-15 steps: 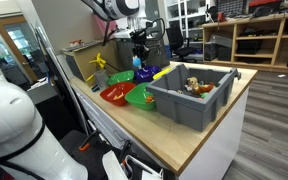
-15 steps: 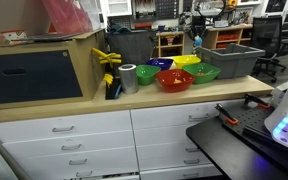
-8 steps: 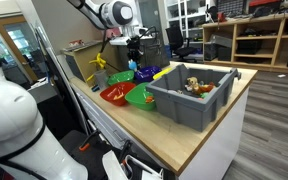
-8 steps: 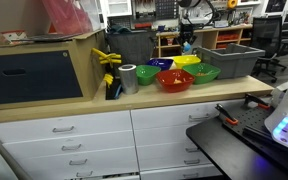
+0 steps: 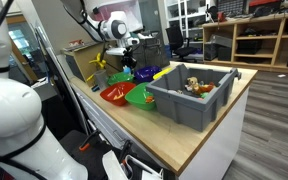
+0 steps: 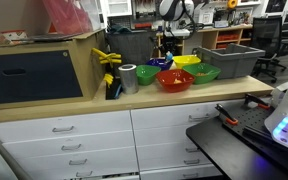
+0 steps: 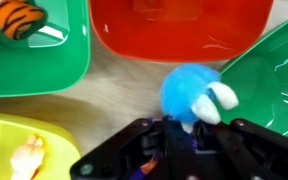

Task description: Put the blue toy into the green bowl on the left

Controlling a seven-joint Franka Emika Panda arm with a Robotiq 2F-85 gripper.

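Observation:
My gripper (image 7: 188, 132) is shut on the blue toy (image 7: 187, 92), a fuzzy blue ball with a white part. In both exterior views the gripper (image 5: 125, 63) (image 6: 167, 48) hangs over the cluster of bowls. The lime-green bowl (image 5: 120, 77) (image 6: 144, 74) sits at one end of the cluster. In the wrist view its rim (image 7: 280, 72) shows just right of the toy. The toy hangs over bare wood between the bowls.
A red bowl (image 7: 180, 28) (image 6: 174, 80), a darker green bowl (image 7: 36, 62) (image 6: 204, 72) holding a tiger toy (image 7: 11, 17), a yellow bowl (image 7: 24, 150) and a blue bowl (image 6: 160, 64) crowd the counter. A grey bin (image 5: 192, 93) stands beside them. A silver can (image 6: 128, 77) stands nearby.
The arm has carried the blue toy sideways across the bowls, away from the grey bin and toward the lime-green bowl, and a little lower.

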